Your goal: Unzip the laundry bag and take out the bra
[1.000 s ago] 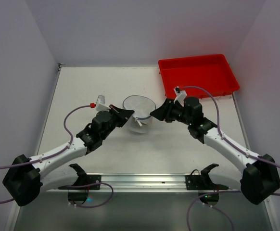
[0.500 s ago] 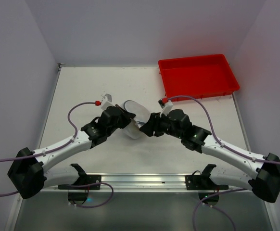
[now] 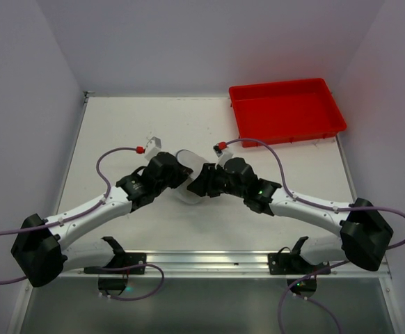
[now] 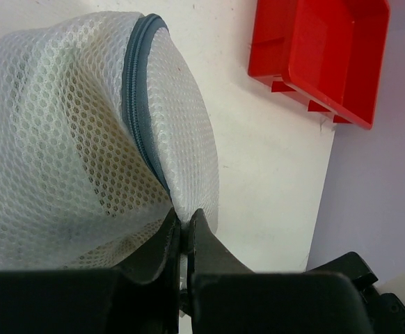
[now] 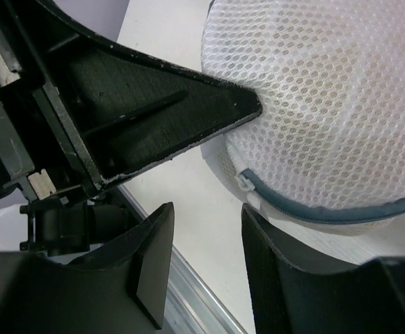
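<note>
Since the preceding frames the right arm has swung further left across the table [image 3: 133, 132]. This has brought the right gripper [image 3: 198, 186] up against the laundry bag [image 3: 190, 164], which has itself shifted slightly left and toward the near edge. The left gripper [image 3: 180, 179] remains at the bag's left side.

Top view. The bag is held up over the table near its middle, between the two black grippers, which close in on it from either side. The red tray [image 3: 286, 111] lies at the far right corner, well apart from the bag. Finger positions cannot be resolved here.

Left wrist view. The left gripper [image 4: 184, 221] has its fingers [image 4: 169, 233] pressed together, pinching a thin fold of white mesh at the edge of the bag [image 4: 56, 153]. The blue-grey zipper band [image 4: 134, 104] runs down to the fingertips at this point, and its visible stretch is zipped. The tray [image 4: 328, 49] appears at upper right.

Right wrist view. The right gripper [image 5: 208, 212] has its fingers [image 5: 272, 264] spread, with bare table between them and nothing held. The bag [image 5: 328, 104] bulges just beyond the fingertips, and its zipper band [image 5: 335, 212] curves along the lower edge. A white slider [image 5: 244, 182] sits at the band's end, just beside one fingertip but not between the two. A finger of the left gripper [image 5: 175, 118] touches the mesh from the left of this view.
</note>
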You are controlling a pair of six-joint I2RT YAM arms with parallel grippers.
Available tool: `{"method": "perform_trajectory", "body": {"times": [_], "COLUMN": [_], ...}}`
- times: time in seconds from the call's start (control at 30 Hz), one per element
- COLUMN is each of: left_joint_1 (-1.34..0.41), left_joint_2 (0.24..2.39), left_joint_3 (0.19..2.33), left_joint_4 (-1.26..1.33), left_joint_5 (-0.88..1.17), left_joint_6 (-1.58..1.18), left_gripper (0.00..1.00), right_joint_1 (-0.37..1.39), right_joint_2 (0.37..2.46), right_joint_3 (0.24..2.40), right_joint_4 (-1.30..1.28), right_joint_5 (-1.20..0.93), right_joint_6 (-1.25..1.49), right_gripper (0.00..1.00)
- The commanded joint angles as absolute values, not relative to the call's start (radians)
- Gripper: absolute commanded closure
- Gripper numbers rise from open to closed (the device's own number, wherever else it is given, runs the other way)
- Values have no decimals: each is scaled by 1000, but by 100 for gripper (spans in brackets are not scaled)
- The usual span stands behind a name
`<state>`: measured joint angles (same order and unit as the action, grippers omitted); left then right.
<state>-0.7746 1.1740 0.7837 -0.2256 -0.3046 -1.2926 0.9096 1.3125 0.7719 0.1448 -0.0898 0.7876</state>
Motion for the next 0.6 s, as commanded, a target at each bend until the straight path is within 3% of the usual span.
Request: {"method": "perform_trajectory", "body": {"times": [0.0,0.57], "left_joint_1": [-779,-782], "left_joint_2": [1158,1150], "left_joint_3": [821,824], "left_joint_4": [-273,-278], "left_joint_5": [-347,-321], "left_joint_6": [-1308,-1319], "left_gripper": [99,96], "right_joint_1": [913,913], "right_joint_2": [1325,1431], "right_joint_3": [810,859], "right_joint_4": [244,173], "right_joint_5": [-34,116], "right_joint_6": [827,865], "right_gripper": [55,61]}}
